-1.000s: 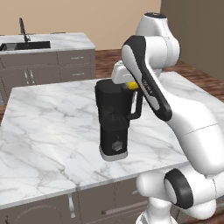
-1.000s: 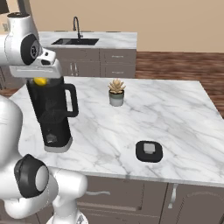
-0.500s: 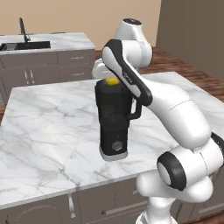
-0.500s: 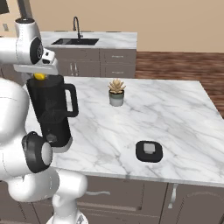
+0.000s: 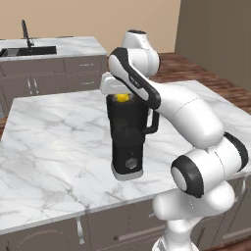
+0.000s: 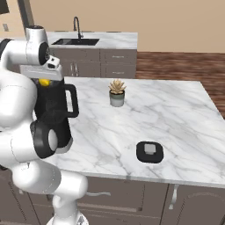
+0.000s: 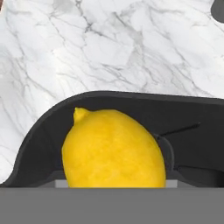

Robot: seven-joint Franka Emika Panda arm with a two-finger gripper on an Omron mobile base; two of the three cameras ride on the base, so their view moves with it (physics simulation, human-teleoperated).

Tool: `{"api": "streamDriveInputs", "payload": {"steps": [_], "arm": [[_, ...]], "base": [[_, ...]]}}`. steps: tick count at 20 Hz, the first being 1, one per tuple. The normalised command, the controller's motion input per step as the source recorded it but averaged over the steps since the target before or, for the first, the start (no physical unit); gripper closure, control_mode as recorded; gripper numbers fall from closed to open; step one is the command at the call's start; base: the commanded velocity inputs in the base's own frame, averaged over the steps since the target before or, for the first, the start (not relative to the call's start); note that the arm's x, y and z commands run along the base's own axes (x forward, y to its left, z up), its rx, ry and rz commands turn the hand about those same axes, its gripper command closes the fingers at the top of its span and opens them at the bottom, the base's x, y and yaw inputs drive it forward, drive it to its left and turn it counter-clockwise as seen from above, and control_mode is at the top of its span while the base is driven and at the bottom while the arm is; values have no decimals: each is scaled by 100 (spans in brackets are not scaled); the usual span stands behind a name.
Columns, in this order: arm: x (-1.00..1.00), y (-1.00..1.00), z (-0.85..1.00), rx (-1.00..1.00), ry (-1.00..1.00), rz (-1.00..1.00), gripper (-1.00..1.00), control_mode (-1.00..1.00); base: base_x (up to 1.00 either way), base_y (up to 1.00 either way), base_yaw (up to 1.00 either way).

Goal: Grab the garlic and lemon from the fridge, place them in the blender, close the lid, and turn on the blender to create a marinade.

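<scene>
We see lemon (image 7: 113, 148) right at pincer (image 5: 120, 94), over blender (image 5: 126, 135) mouth; pincer state unclear; no writing legible.

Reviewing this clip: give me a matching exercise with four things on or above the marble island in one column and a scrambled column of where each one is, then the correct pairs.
Things:
1. lemon
2. lid
3. potted plant
4. blender

Places:
A. standing upright near the island's front left edge, under the robot's hand
B. lying flat on the marble near the front edge, away from the jar
C. at the open mouth of the dark jar
D. standing toward the back of the island, beside the jar's handle side

Pairs: 1-C, 2-B, 3-D, 4-A
</scene>
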Motion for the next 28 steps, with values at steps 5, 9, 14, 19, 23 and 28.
{"api": "streamDriveInputs", "payload": {"steps": [5, 9, 14, 19, 23, 28], "arm": [[23, 0, -18, -1, 1, 0, -100, -100], [17, 0, 0, 0, 0, 0, -100, -100], [11, 0, 16, 0, -1, 0, -100, -100], [-2, 0, 38, 0, -11, 0, -100, -100], [-82, -41, 23, 0, -6, 0, -100, -100], [-100, -93, 1, 0, -3, -2, -100, -100]], "base": [[0, 0, 0], [0, 0, 0], [0, 0, 0], [0, 0, 0], [0, 0, 0], [0, 0, 0]]}}
